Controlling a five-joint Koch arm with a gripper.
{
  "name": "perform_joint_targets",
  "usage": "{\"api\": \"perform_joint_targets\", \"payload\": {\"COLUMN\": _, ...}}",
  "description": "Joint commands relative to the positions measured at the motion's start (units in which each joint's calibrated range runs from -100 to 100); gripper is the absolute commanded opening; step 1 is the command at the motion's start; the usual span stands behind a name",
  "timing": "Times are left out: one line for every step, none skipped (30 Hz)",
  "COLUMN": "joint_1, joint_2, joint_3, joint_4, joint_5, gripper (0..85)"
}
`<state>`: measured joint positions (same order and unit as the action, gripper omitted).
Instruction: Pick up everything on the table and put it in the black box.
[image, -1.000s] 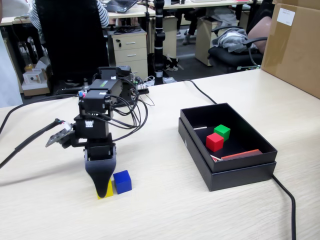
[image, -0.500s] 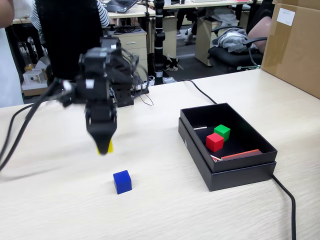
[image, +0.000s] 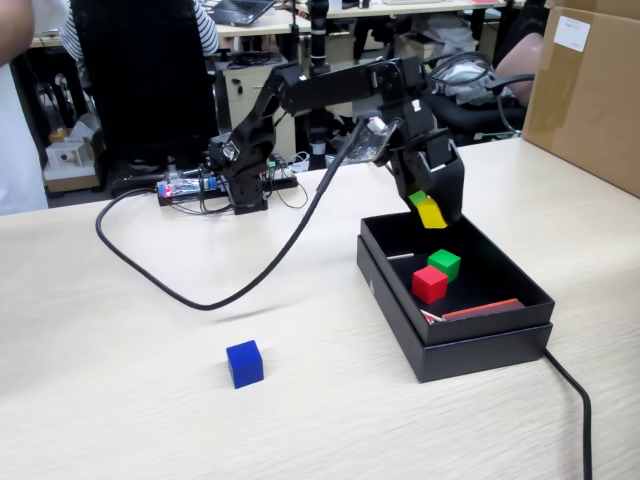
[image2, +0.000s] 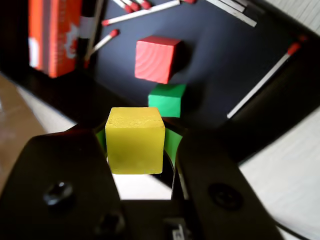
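My gripper (image: 431, 208) hangs over the far part of the black box (image: 480, 346), shut on the yellow cube (image: 433, 213). In the wrist view the yellow cube (image2: 135, 142) sits between the green-padded tips of my gripper (image2: 136, 136), above the box floor (image2: 220, 55). The red cube (image: 429, 284) and the green cube (image: 444, 263) lie side by side inside the box; both show in the wrist view, red (image2: 156, 59) and green (image2: 167, 98). The blue cube (image: 245, 363) stands on the pale table (image: 120, 330), left of the box.
Matches (image2: 260, 80) and an orange-red matchbox (image2: 52, 35) lie in the box. A black cable (image: 250, 290) loops across the table from the arm's base; another (image: 575, 400) runs off by the box's right corner. A brown carton (image: 590, 90) stands at the far right.
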<state>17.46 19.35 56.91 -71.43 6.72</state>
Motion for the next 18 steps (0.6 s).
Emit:
{"api": "perform_joint_targets", "payload": {"joint_1": 0.54, "joint_2": 3.31, "joint_3": 6.0, "joint_4": 0.2, "joint_5": 0.1, "gripper": 12.9}}
{"api": "perform_joint_targets", "payload": {"joint_1": 0.63, "joint_2": 4.23, "joint_3": 6.37, "joint_4": 0.2, "joint_5": 0.2, "gripper": 12.9}}
{"api": "perform_joint_targets", "payload": {"joint_1": 0.78, "joint_2": 4.69, "joint_3": 6.28, "joint_4": 0.11, "joint_5": 0.29, "gripper": 12.9}}
{"api": "perform_joint_targets", "payload": {"joint_1": 0.93, "joint_2": 6.06, "joint_3": 6.1, "joint_4": 0.02, "joint_5": 0.68, "gripper": 12.9}}
{"api": "perform_joint_targets", "payload": {"joint_1": 0.93, "joint_2": 6.75, "joint_3": 5.91, "joint_4": 0.02, "joint_5": 0.68, "gripper": 13.0}}
{"api": "perform_joint_targets", "payload": {"joint_1": 1.07, "joint_2": 7.78, "joint_3": 5.91, "joint_4": 0.02, "joint_5": 0.73, "gripper": 13.0}}
{"api": "perform_joint_targets", "payload": {"joint_1": 1.17, "joint_2": 8.36, "joint_3": 6.19, "joint_4": -0.06, "joint_5": 0.98, "gripper": 13.4}}
{"api": "perform_joint_targets", "payload": {"joint_1": 1.22, "joint_2": 8.59, "joint_3": 6.28, "joint_4": -0.06, "joint_5": 0.98, "gripper": 13.6}}
{"api": "perform_joint_targets", "payload": {"joint_1": 1.27, "joint_2": 9.05, "joint_3": 6.37, "joint_4": -0.06, "joint_5": 0.98, "gripper": 13.6}}
{"api": "perform_joint_targets", "payload": {"joint_1": 1.22, "joint_2": 9.51, "joint_3": 6.37, "joint_4": -0.06, "joint_5": 0.98, "gripper": 14.0}}
{"api": "perform_joint_targets", "payload": {"joint_1": 1.27, "joint_2": 9.74, "joint_3": 5.46, "joint_4": -0.49, "joint_5": 1.17, "gripper": 22.6}}
{"api": "perform_joint_targets", "payload": {"joint_1": 1.22, "joint_2": 9.85, "joint_3": 5.46, "joint_4": -1.18, "joint_5": 1.32, "gripper": 27.1}}
{"api": "perform_joint_targets", "payload": {"joint_1": 1.12, "joint_2": 9.62, "joint_3": 5.37, "joint_4": -1.53, "joint_5": 1.32, "gripper": 31.0}}
{"api": "perform_joint_targets", "payload": {"joint_1": 0.93, "joint_2": 8.93, "joint_3": 5.19, "joint_4": -1.7, "joint_5": 1.32, "gripper": 36.4}}
{"api": "perform_joint_targets", "payload": {"joint_1": 0.24, "joint_2": 5.03, "joint_3": 4.83, "joint_4": -1.88, "joint_5": 1.27, "gripper": 41.6}}
{"api": "perform_joint_targets", "payload": {"joint_1": -0.2, "joint_2": 1.47, "joint_3": 4.64, "joint_4": -2.05, "joint_5": 1.27, "gripper": 41.6}}
{"api": "perform_joint_targets", "payload": {"joint_1": -0.83, "joint_2": -1.97, "joint_3": 5.01, "joint_4": -2.05, "joint_5": 1.27, "gripper": 41.5}}
{"api": "perform_joint_targets", "payload": {"joint_1": -1.56, "joint_2": -5.41, "joint_3": 5.37, "joint_4": -2.05, "joint_5": 1.22, "gripper": 41.5}}
